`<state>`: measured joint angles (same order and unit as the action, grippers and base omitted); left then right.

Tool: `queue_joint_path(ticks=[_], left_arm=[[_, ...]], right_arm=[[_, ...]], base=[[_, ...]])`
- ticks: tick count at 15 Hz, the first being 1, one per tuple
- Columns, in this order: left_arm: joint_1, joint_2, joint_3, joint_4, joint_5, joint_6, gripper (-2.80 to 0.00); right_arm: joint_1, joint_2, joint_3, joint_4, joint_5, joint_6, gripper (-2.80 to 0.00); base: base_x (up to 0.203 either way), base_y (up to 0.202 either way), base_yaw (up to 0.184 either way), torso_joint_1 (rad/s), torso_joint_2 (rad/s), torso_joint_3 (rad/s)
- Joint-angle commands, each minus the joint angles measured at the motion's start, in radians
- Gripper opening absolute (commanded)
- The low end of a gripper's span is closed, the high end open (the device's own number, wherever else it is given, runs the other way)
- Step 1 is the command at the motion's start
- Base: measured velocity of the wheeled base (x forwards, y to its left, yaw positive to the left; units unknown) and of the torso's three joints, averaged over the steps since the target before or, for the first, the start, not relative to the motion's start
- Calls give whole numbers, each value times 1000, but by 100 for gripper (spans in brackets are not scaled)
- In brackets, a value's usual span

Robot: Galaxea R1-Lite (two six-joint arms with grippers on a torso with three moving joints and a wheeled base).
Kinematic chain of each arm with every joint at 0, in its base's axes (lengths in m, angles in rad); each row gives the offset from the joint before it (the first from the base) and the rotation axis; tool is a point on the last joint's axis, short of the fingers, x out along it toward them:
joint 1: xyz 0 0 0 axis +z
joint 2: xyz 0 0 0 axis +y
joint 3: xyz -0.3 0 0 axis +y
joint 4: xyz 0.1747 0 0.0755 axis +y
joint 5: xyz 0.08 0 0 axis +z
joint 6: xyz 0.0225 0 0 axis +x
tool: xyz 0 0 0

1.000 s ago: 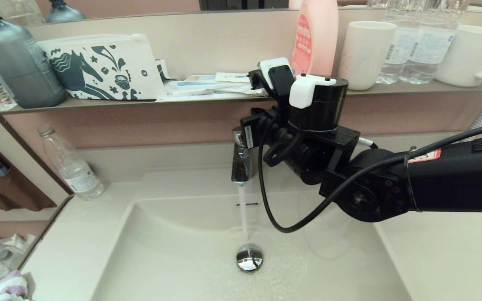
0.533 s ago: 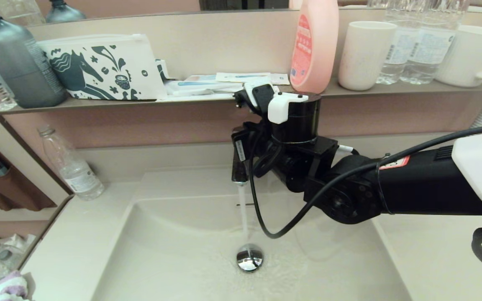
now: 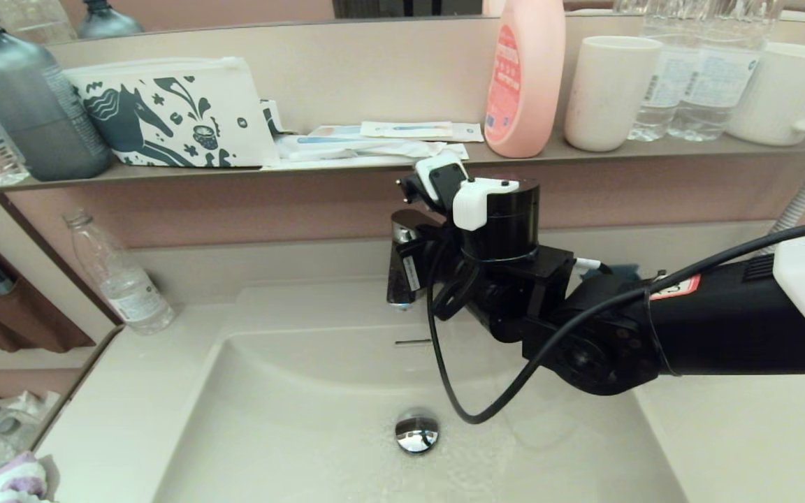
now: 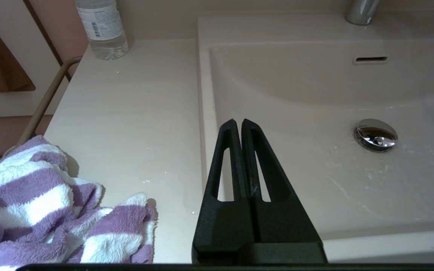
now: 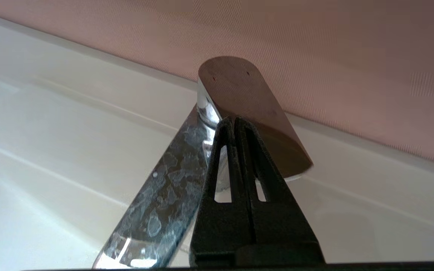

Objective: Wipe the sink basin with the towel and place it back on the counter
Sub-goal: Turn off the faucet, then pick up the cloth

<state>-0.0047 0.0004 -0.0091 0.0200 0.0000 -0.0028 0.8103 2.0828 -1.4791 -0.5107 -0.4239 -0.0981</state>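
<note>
The cream sink basin (image 3: 291, 426) is wet, with its chrome drain plug (image 3: 416, 429) in the middle. No water runs from the faucet (image 3: 401, 276). My right gripper (image 5: 235, 121) is shut and empty, its tips against the top of the faucet's lever handle (image 5: 247, 101). The purple and white striped towel (image 4: 32, 210) lies crumpled on the counter (image 4: 126, 113) left of the basin, and it also shows at the head view's lower left corner (image 3: 15, 482). My left gripper (image 4: 238, 122) is shut and empty, above the basin's left rim and apart from the towel.
A clear water bottle (image 3: 119, 279) stands at the counter's back left. The shelf (image 3: 346, 168) above holds a grey bottle, a horse-print pouch (image 3: 172, 112), a pink bottle (image 3: 525, 77) and white cups. The right arm's black cable (image 3: 444, 363) loops over the basin.
The water stream from the faucet has stopped. My right wrist has dropped lower at the faucet handle. The left gripper has stayed shut.
</note>
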Motion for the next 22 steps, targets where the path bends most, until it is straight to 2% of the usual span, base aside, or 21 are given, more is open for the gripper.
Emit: queue_joint_path(ticks=[1, 3, 7, 10, 17, 20, 22], left_arm=[[0, 0, 0, 0, -1, 0, -280], [0, 0, 0, 0, 0, 0, -280], [0, 0, 0, 0, 0, 0, -280], [0, 0, 0, 0, 0, 0, -280], [0, 0, 0, 0, 0, 0, -280], [0, 0, 0, 0, 0, 0, -280], [0, 0, 0, 0, -1, 0, -280]], right_arm=[[11, -33, -3, 13, -20, -1, -280], [25, -74, 5, 55, -26, 1, -280], [63, -231, 196, 70, -59, 9, -280], [33, -403, 338, 71, -83, 39, -280], [-299, -880, 721, 69, -80, 54, -280], [-568, -1069, 811, 98, -70, 50, -280], [-747, -1164, 840, 131, -10, 52, -280]], base=[[0, 0, 0, 0, 0, 0], [0, 0, 0, 0, 0, 0], [0, 0, 0, 0, 0, 0], [0, 0, 0, 0, 0, 0], [0, 0, 0, 0, 0, 0], [0, 0, 0, 0, 0, 0], [0, 0, 0, 0, 0, 0]])
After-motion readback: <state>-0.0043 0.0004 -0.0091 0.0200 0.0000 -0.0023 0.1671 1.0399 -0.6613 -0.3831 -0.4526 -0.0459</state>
